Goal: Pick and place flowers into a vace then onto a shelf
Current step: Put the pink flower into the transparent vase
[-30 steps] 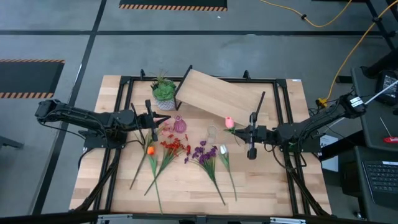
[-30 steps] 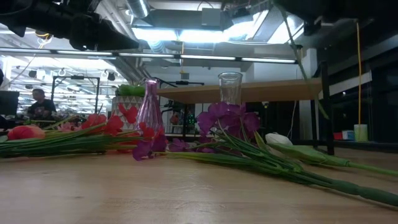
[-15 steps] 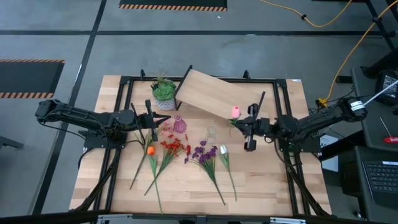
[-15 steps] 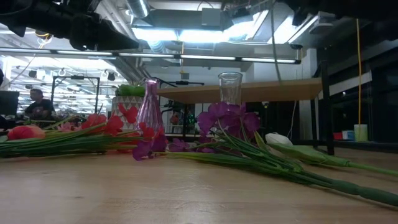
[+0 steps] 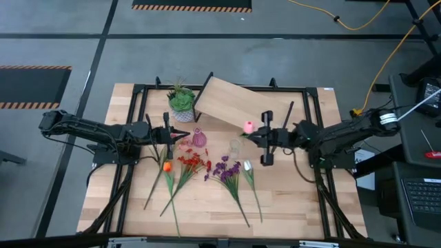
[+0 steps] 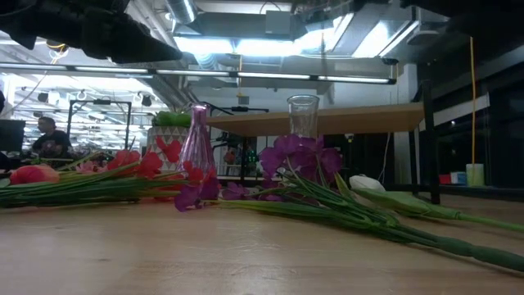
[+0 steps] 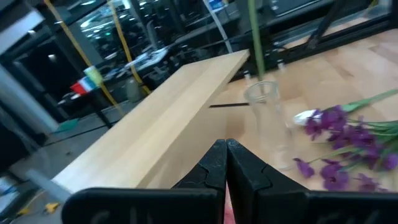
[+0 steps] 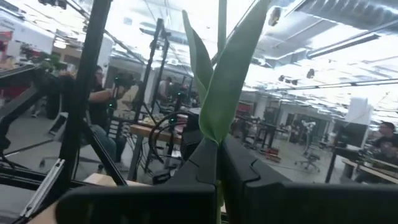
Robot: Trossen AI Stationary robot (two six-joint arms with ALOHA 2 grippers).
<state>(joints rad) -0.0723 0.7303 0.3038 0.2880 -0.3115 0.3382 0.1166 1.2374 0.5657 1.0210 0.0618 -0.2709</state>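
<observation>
A pink tulip (image 5: 248, 127) is lifted above the table, with my right gripper (image 5: 256, 136) shut on its green stem (image 8: 221, 74). It hangs just right of a clear glass vase (image 5: 235, 146), and the stem (image 7: 255, 37) shows above that vase (image 7: 264, 118). A pink vase (image 5: 199, 138) stands to the clear one's left. Loose flowers lie on the tabletop: an orange tulip (image 5: 166, 166), red clusters (image 5: 189, 164), purple clusters (image 5: 226, 169) and a white tulip (image 5: 247, 167). The shelf (image 5: 238, 103) stands behind the vases. My left gripper (image 5: 176, 136) waits shut, left of the pink vase. My right gripper pinches the tulip's stem (image 8: 219, 144) between its two fingers, which come from the table's right side, slanting upward, and lie across the stem. The tulip is lifted clear of the table and roughly upright. A long leaf (image 8: 233, 68) rises past the fingers.
A spiky green plant in a white pot (image 5: 182, 102) stands at the shelf's left end. A black metal frame (image 5: 138, 89) runs round the tabletop. People and workbenches show in the room beyond the table.
My right gripper has gone toward the table's left edge and up, nearer the clear vase, and has tipped upward. It stays shut on the pink tulip, whose blossom has come along and now stands closer to the vase.
</observation>
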